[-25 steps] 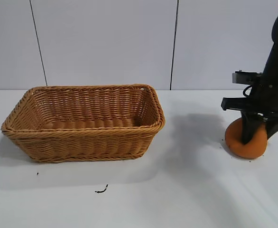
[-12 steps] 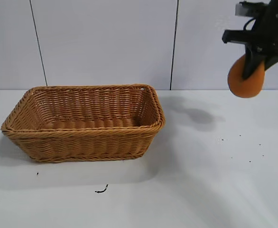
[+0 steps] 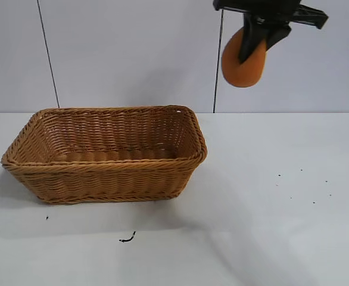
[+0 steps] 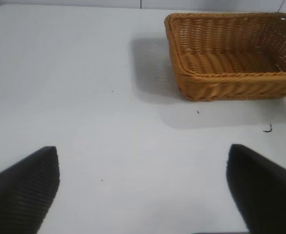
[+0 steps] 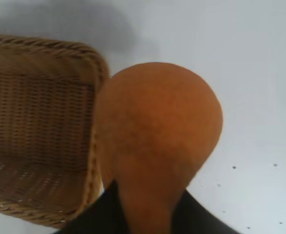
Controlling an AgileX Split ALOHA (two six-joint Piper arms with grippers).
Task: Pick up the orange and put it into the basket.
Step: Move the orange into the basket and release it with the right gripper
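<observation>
My right gripper is shut on the orange and holds it high in the air, to the right of the basket and above its level. In the right wrist view the orange fills the middle between the dark fingers, with the basket's right rim below and beside it. The basket is empty on the white table. My left gripper is open over bare table, well away from the basket; it does not show in the exterior view.
Small dark specks lie on the table's right side where the orange lay. A small dark scrap lies in front of the basket. A pale panelled wall stands behind the table.
The right gripper has lifted the orange off the table's right side, risen high and moved left toward the basket. The basket has not moved.
</observation>
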